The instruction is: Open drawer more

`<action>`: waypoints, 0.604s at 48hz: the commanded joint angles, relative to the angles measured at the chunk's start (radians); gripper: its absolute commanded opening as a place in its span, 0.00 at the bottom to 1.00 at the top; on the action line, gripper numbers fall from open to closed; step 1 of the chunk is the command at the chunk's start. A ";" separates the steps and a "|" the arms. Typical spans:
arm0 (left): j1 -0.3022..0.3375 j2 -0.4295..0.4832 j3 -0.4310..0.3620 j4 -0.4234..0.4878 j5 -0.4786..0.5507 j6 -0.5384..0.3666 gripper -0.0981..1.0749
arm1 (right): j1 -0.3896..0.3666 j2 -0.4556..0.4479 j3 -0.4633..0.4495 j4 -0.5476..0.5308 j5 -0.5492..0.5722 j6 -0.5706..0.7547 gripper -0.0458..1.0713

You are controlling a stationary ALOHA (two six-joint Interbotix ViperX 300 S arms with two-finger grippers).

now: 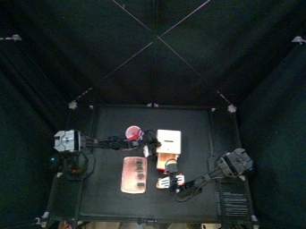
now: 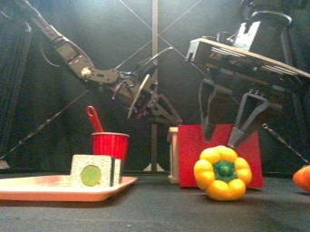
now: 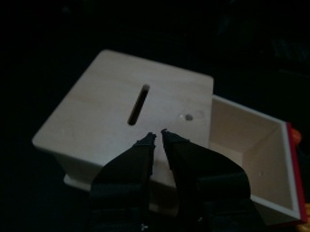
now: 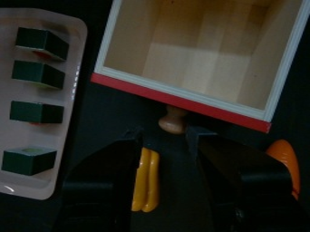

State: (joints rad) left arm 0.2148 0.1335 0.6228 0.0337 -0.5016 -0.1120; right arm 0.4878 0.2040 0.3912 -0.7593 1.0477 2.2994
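Observation:
The cream-white cabinet (image 1: 169, 139) stands mid-table, with a slot in its top (image 3: 136, 104). Its drawer (image 4: 194, 45) is pulled out toward the table's front, showing a tan inside and a red front (image 2: 224, 145). My right gripper (image 4: 175, 134) is at the drawer's front, its jaws open at the small tan knob (image 4: 173, 120). It also shows in the top view (image 1: 180, 182). My left gripper (image 3: 161, 138) is part open and empty over the cabinet's top near its front edge. I cannot tell whether it touches.
A pink tray (image 1: 134, 173) with several green-faced blocks (image 4: 36, 77) lies left of the drawer. A red cup (image 2: 111, 145) stands behind it. A yellow pepper (image 2: 223, 172) sits in front of the drawer, and an orange thing (image 2: 303, 177) at the far right.

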 commanded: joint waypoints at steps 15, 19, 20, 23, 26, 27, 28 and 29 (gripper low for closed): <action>-0.003 -0.123 0.069 0.025 -0.072 0.002 0.60 | 0.002 -0.069 -0.006 -0.023 0.002 -0.002 0.76; -0.003 -0.129 0.077 0.026 -0.069 0.002 0.60 | 0.002 -0.077 -0.005 -0.035 0.002 -0.002 0.76; -0.003 -0.133 0.080 0.028 -0.067 0.002 0.60 | 0.003 -0.078 -0.005 -0.038 0.000 -0.002 0.76; -0.003 -0.147 0.089 0.032 -0.057 0.002 0.60 | 0.009 -0.089 -0.006 -0.051 -0.002 -0.002 0.76; -0.005 -0.169 0.098 0.040 -0.041 0.002 0.60 | 0.017 -0.098 -0.006 -0.061 -0.006 -0.002 0.76; -0.006 -0.178 0.104 0.043 -0.032 0.002 0.60 | 0.018 -0.101 -0.008 -0.064 -0.006 -0.002 0.76; -0.009 -0.192 0.112 0.049 -0.017 0.002 0.60 | 0.020 -0.103 -0.008 -0.071 -0.006 -0.002 0.76; -0.011 -0.198 0.115 0.052 -0.011 0.002 0.60 | 0.020 -0.106 -0.009 -0.078 -0.006 -0.002 0.76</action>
State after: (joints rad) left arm 0.2102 -0.0123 0.7363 0.0721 -0.5354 -0.1120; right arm 0.4985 0.1473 0.3958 -0.8130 1.0431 2.2994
